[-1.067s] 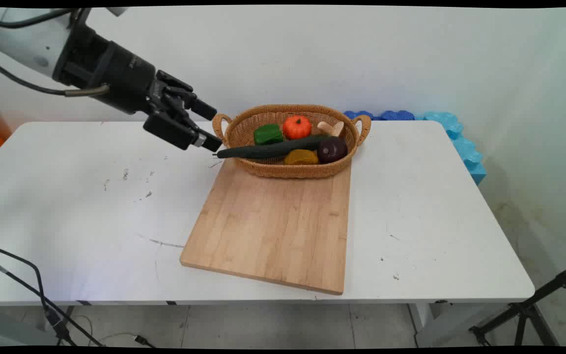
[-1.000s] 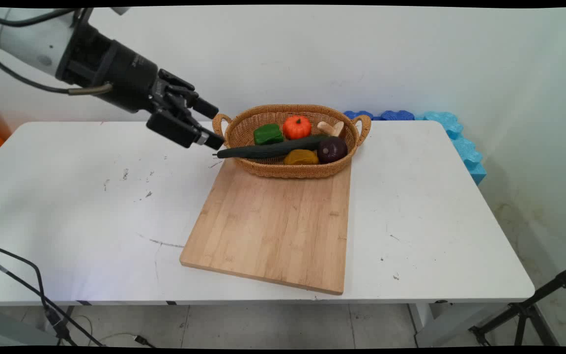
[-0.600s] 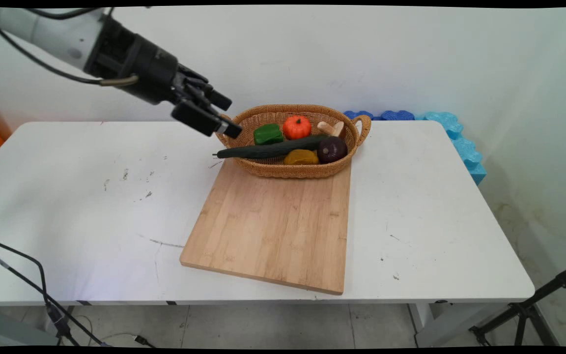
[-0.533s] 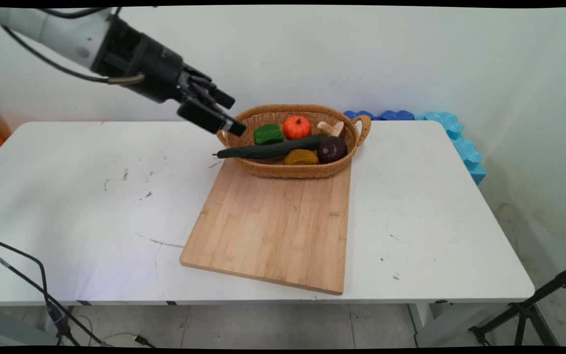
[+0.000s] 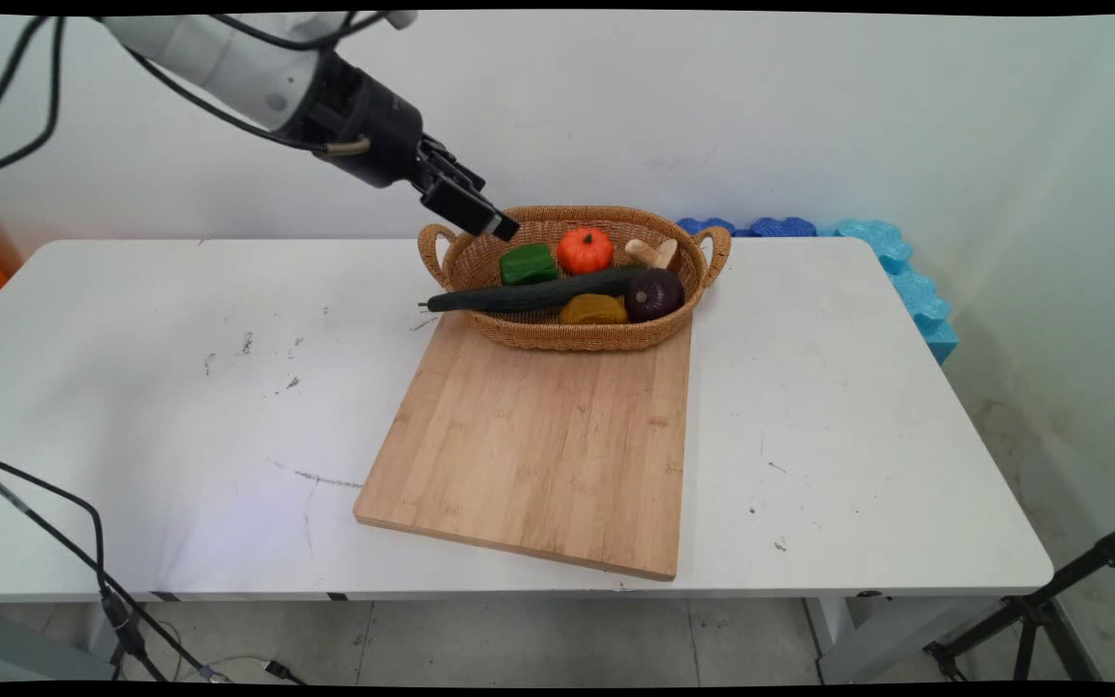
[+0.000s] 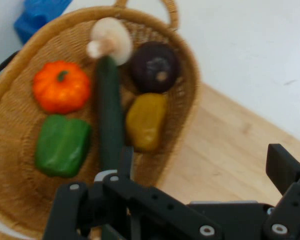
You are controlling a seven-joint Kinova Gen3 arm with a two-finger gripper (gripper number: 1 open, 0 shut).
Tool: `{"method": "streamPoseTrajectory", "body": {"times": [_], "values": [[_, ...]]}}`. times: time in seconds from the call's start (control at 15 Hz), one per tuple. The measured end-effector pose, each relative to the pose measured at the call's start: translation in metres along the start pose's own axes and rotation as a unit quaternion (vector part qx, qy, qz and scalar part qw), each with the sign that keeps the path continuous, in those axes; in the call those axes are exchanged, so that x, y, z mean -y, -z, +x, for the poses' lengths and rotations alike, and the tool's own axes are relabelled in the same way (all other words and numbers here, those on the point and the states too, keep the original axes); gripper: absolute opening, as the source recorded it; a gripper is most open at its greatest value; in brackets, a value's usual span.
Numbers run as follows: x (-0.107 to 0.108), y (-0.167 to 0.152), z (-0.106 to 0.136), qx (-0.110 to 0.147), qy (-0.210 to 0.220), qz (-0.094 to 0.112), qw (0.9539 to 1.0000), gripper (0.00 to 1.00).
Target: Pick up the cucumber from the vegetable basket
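While the gripper (image 5: 497, 227) hung above the left end of the wicker basket (image 5: 528, 337), its fingers stood spread apart and held nothing. Nearest below it lay a green bell pepper (image 5: 528, 263), with a long dark cucumber (image 5: 533, 293) whose tip jutted over the basket's left rim. Beside these sat a small orange pumpkin (image 5: 585, 250), a mushroom (image 5: 653, 254), a dark purple onion (image 5: 654, 294) and a yellow pepper (image 5: 593, 310). The basket rested on the far end of a wooden cutting board (image 5: 538, 445), which lay on a scuffed white table (image 5: 180, 407). Behind stood a white wall (image 5: 809, 116), with blue foam pieces (image 5: 891, 261) at its foot. A black tripod leg (image 5: 1051, 605) showed on the floor at lower right.
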Motion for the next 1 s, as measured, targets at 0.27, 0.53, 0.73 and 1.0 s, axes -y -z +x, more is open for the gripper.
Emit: {"method": "streamPoseTrajectory", "body": {"times": [0.27, 0.53, 0.73, 1.0], "values": [[0.02, -0.02, -0.001, 0.017, 0.018, 0.03, 0.9992, 1.0], [0.038, -0.038, -0.011, 0.039, 0.038, 0.054, 0.997, 1.0], [0.048, -0.05, -0.021, 0.055, 0.052, 0.068, 0.9949, 1.0], [0.056, -0.065, -0.035, 0.071, 0.066, 0.078, 0.9923, 1.0]]}}
